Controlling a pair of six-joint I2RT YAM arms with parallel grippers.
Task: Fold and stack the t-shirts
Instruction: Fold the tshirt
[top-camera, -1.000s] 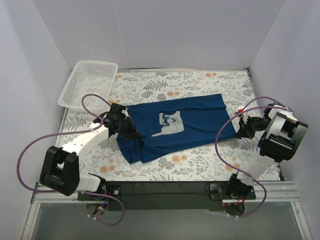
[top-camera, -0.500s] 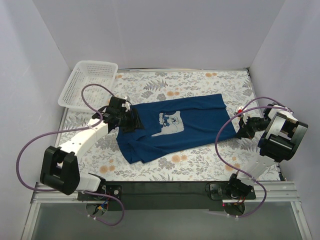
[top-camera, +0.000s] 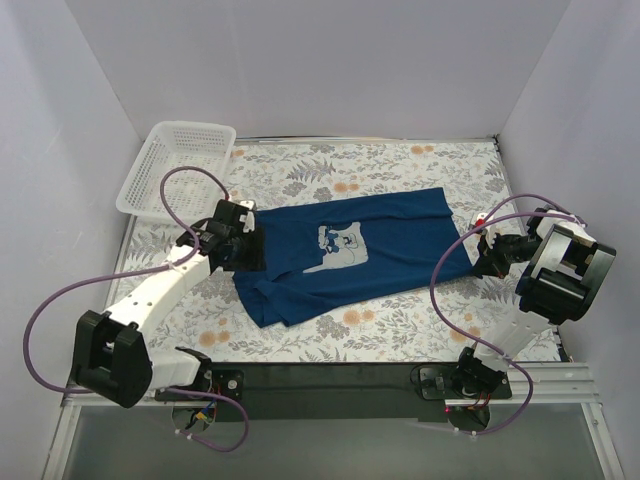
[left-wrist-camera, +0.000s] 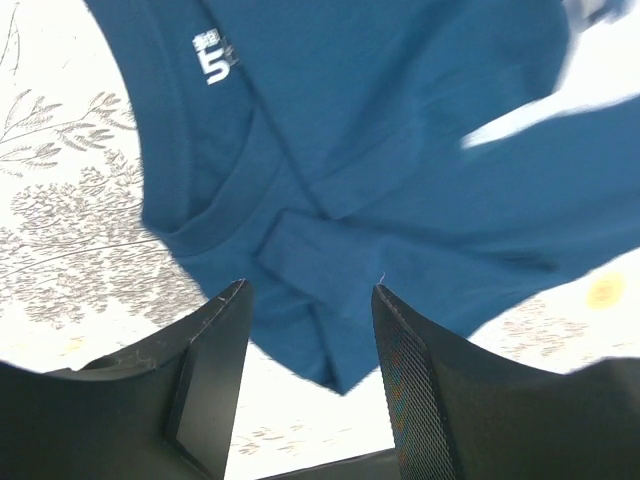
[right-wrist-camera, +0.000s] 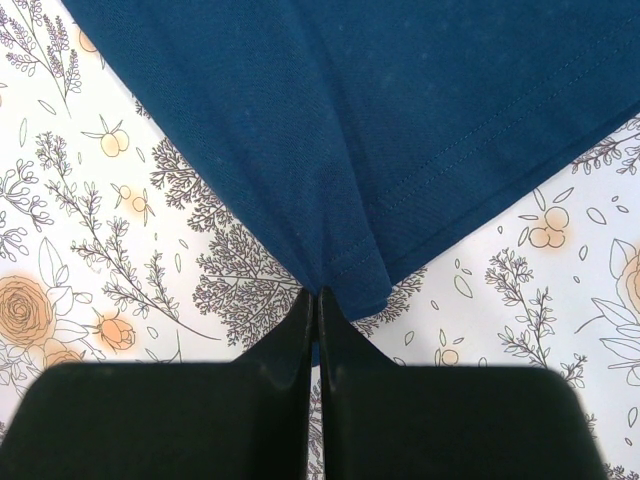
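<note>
The navy t-shirt (top-camera: 380, 250) lies spread across the floral table, its grey print (top-camera: 340, 246) facing up and its left part bunched into folds. My left gripper (top-camera: 245, 250) hovers open over the shirt's collar end. In the left wrist view the collar (left-wrist-camera: 200, 220) and a folded corner (left-wrist-camera: 330, 340) show between the parted fingers (left-wrist-camera: 410, 380), which hold nothing. My right gripper (top-camera: 480, 258) is at the shirt's right corner. In the right wrist view it (right-wrist-camera: 316, 297) is shut on the hem corner of the t-shirt (right-wrist-camera: 380, 120).
A white mesh basket (top-camera: 175, 168) stands tilted at the back left against the wall. White walls close in the table on three sides. A black rail (top-camera: 330, 380) with the arm bases runs along the near edge.
My left gripper has opened, let go of the shirt's left part, and drawn back a little to the left. The right gripper has kept its grip and not moved.
</note>
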